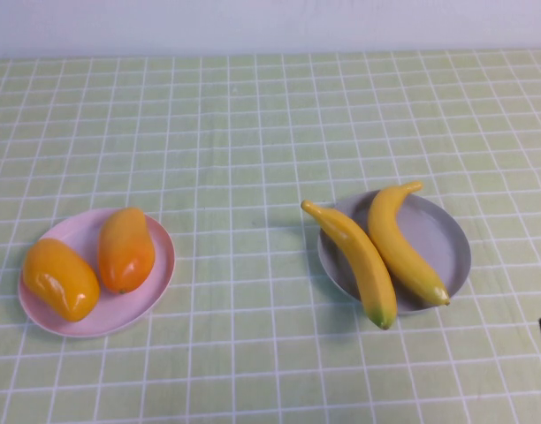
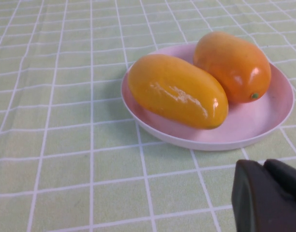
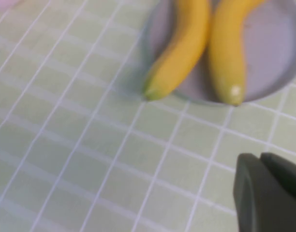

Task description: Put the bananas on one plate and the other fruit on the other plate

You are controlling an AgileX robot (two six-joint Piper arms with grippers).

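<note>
Bananas: 2, one point(image 1: 352, 258) and another point(image 1: 403, 243), long, curved, yellow, side by side on the grey-blue plate.

Mango-like fruit: 2, one point(image 1: 60, 278) and another point(image 1: 125, 248), plump, orange-yellow, both on the pink plate.

Plates: 2, a pale pink plate point(image 1: 163, 252) on the robot's left of the counter and a grey-blue plate point(image 1: 452, 238) on its right.

Grippers: 2, a left gripper point(image 2: 269, 195) near the pink plate and a right gripper point(image 3: 269, 193) near the grey-blue plate, each a dark shape at the frame edge.

Counter: 1 point(image 1: 253, 132), with a green checked cloth.
</note>
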